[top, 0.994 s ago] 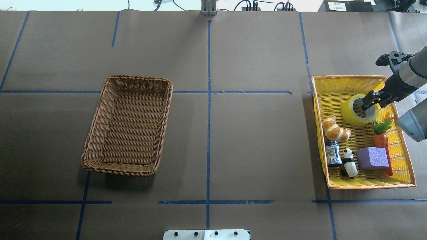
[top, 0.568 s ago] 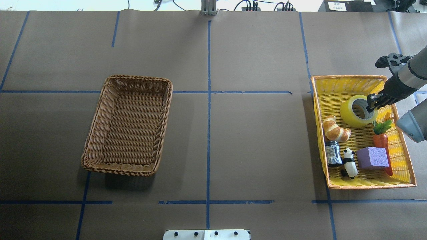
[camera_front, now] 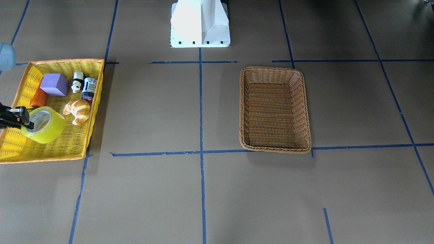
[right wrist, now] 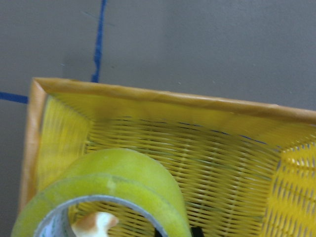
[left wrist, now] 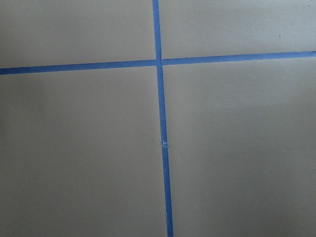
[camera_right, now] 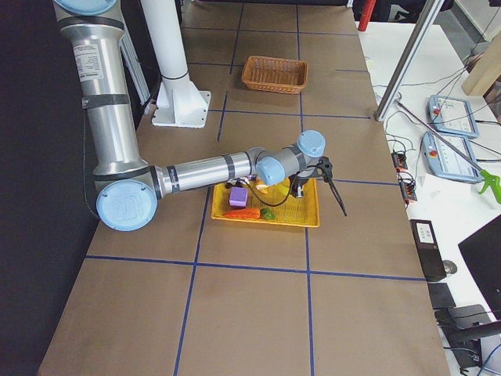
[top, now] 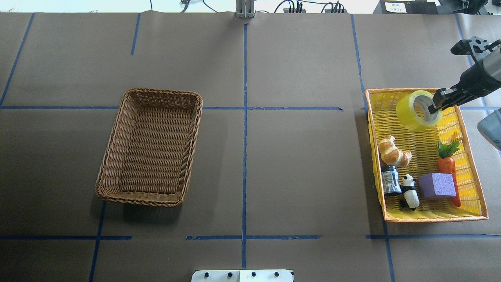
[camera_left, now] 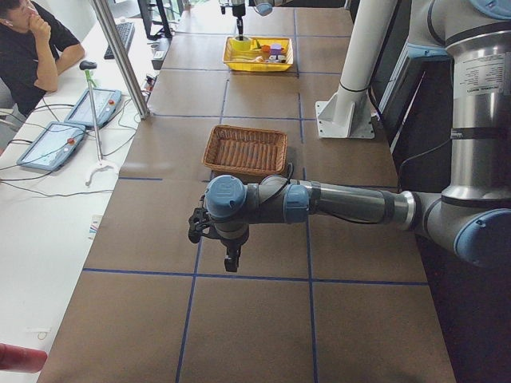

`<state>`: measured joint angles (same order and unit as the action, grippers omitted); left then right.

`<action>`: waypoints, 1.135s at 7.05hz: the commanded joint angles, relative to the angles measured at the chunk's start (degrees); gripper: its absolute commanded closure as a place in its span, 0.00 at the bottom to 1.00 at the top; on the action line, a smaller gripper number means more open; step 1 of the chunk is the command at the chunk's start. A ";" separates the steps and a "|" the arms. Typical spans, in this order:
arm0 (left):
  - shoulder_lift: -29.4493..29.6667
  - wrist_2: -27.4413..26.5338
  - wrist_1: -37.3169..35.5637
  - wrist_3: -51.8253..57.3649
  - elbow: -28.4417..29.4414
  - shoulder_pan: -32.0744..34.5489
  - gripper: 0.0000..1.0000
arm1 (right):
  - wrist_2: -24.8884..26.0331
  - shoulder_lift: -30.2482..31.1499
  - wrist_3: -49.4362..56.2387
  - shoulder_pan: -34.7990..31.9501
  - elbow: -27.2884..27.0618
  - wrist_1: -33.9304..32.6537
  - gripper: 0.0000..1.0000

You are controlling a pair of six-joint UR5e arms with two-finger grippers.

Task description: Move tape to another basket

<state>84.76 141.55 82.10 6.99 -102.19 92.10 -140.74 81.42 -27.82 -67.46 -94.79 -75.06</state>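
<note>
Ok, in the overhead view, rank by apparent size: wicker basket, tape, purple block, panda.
1. wicker basket
2. tape, gripped and possibly nearer the camera, so its lead is unsure
3. purple block
4. panda

Croissant (top: 393, 152), panda (top: 409, 190) (in yellow basket (top: 434, 217))

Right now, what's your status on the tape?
Right gripper shut on tape, held over yellow basket. Left gripper empty, open or shut unclear. Wicker basket empty; nothing seen between baskets.

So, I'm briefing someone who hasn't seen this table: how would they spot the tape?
Find the orange-rimmed yellow basket on the robot's right. At its far end the right gripper holds the tape, a translucent yellow-green roll, the only hollow ring there.
</note>
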 commanded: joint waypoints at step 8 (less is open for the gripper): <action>15.08 2.13 58.66 -76.98 -2.21 -26.16 0.00 | 3.95 -1.96 -81.28 13.29 -19.56 46.87 1.00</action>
<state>98.09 148.60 135.20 -63.85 -103.45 69.66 -140.03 79.51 -102.10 -57.33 -114.33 -35.99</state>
